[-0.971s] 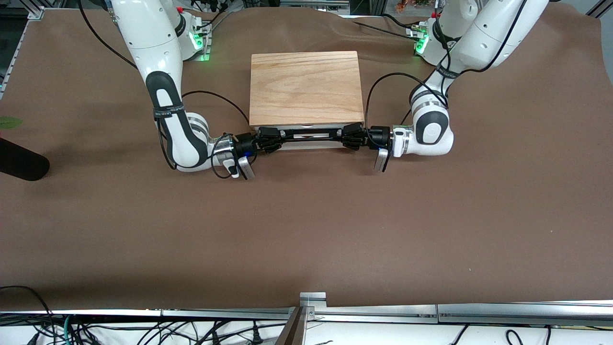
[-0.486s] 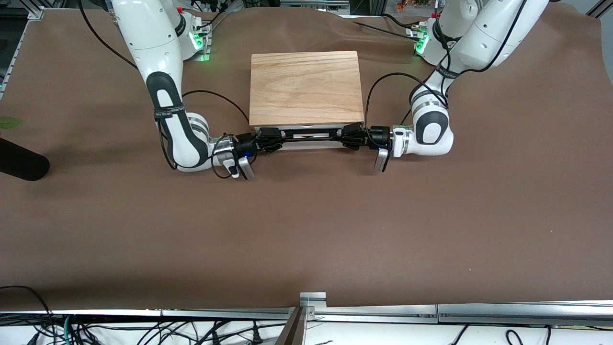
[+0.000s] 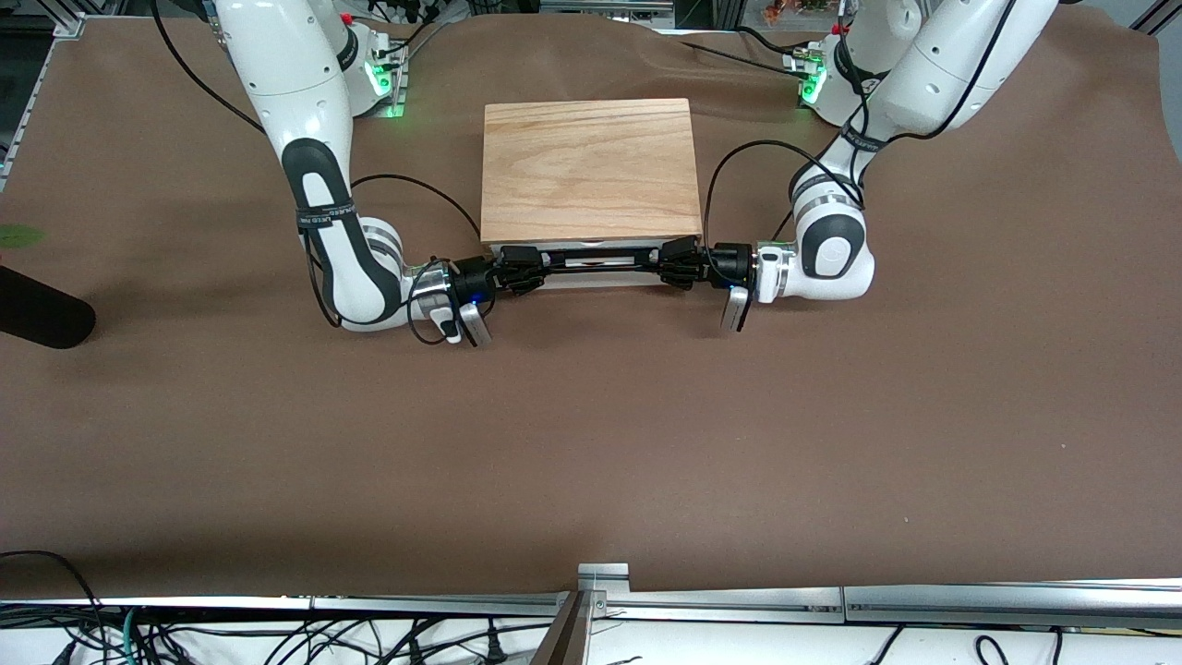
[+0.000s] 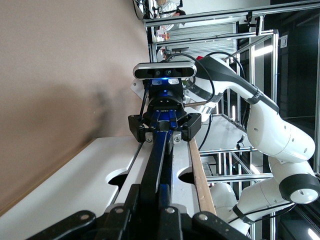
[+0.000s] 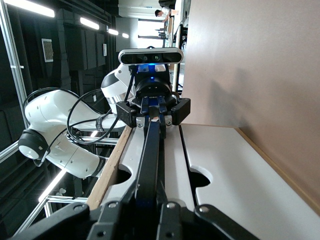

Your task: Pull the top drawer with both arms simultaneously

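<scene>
The wooden drawer box (image 3: 591,166) stands mid-table between the arms' bases. Its top drawer's white front (image 3: 600,275) shows just under the box top, with the black wire handle (image 3: 600,256) across it. My right gripper (image 3: 528,270) is shut on the handle's end toward the right arm. My left gripper (image 3: 674,262) is shut on the end toward the left arm. In the left wrist view my fingers (image 4: 131,197) clamp the handle (image 4: 159,160), with the right gripper (image 4: 165,131) facing me. In the right wrist view my gripper (image 5: 150,197) clamps the handle (image 5: 150,150).
The second white drawer front (image 4: 75,185) lies below the top one and also shows in the right wrist view (image 5: 235,170). A dark object (image 3: 37,319) lies at the table edge past the right arm. A metal rail (image 3: 600,577) runs along the table's near edge.
</scene>
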`<action>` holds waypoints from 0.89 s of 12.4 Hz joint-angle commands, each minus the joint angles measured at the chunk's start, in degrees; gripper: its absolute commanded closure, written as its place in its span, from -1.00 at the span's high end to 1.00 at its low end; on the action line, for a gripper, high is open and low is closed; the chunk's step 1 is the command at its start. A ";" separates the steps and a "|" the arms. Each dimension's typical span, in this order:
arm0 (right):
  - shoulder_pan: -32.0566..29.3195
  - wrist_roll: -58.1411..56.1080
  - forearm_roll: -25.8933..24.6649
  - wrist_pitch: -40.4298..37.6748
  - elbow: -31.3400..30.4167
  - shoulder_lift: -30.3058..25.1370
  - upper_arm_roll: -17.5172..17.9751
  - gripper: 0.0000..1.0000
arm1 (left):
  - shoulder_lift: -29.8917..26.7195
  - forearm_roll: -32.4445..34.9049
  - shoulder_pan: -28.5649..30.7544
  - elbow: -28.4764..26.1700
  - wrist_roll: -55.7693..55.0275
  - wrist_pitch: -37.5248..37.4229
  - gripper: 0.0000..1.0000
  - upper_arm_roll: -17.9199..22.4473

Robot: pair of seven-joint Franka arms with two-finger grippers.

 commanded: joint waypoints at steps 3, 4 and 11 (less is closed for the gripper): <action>-3.55 1.25 0.93 -0.60 5.09 1.49 -0.18 -0.70 | 0.61 0.75 0.51 -0.10 -0.25 -0.59 -1.00 0.29; -3.99 1.87 0.93 -0.34 5.71 1.58 -0.18 -0.70 | 0.70 1.01 0.51 1.12 -2.09 -0.59 -1.00 0.64; -5.22 6.26 1.01 1.95 10.71 2.80 -0.18 -0.70 | 5.69 1.27 0.33 7.54 -4.31 -0.59 -1.00 4.15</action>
